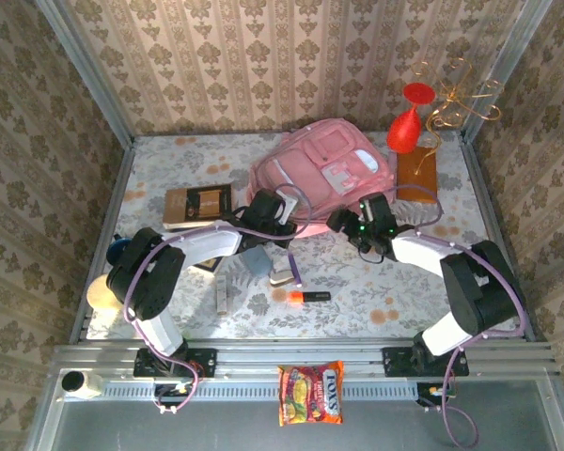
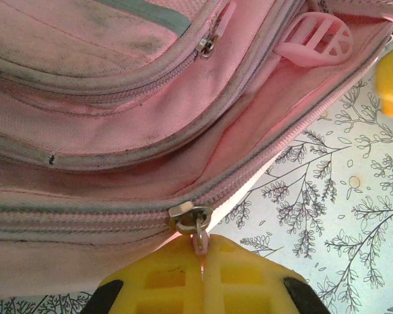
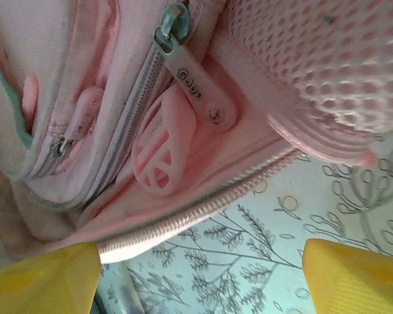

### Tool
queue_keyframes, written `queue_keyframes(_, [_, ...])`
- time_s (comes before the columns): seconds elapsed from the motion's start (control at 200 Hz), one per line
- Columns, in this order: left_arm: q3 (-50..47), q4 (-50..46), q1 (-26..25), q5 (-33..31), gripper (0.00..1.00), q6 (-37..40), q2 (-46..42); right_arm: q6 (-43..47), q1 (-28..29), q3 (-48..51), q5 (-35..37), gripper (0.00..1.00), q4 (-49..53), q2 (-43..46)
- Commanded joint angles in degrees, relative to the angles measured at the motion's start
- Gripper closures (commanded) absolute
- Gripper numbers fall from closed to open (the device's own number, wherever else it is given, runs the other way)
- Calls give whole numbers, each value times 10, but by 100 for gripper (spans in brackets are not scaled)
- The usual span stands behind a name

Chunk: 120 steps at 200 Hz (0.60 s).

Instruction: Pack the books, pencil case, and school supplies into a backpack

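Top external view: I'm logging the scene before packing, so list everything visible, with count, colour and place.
backpack: one, pink, far centre of table
books: at least two, brown and black, left of backpack
pencil case: one, grey-blue, beneath left arm
marker: one, orange and black, near centre
slab: one, orange-brown, right of backpack
ornament: one, red with gold wire, far right corner
snack packet: one, orange, on near rail
left gripper: one, yellow, shut on backpack's zip pull
right gripper: one, yellow, open at backpack's near edge
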State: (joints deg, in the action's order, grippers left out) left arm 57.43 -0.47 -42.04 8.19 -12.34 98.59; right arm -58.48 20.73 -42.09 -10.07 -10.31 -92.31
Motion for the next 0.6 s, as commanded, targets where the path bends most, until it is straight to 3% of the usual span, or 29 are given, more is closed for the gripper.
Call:
queue_keyframes(0.0, [7, 4, -6, 13, 100, 8, -1, -74, 4, -6, 29, 22, -80, -33])
queue_keyframes(0.12, [1, -2, -6, 4, 100, 16, -4, -85, 3, -15, 47, 34, -97, -55])
queue_keyframes(0.465, [-5, -47, 3, -42, 100, 51, -17, -37, -26, -17, 98, 94, -45, -41])
queue_keyframes(0.595, [-3, -69, 22, -65, 100, 68, -20, -18, -51, -11, 70, 100, -41, -28])
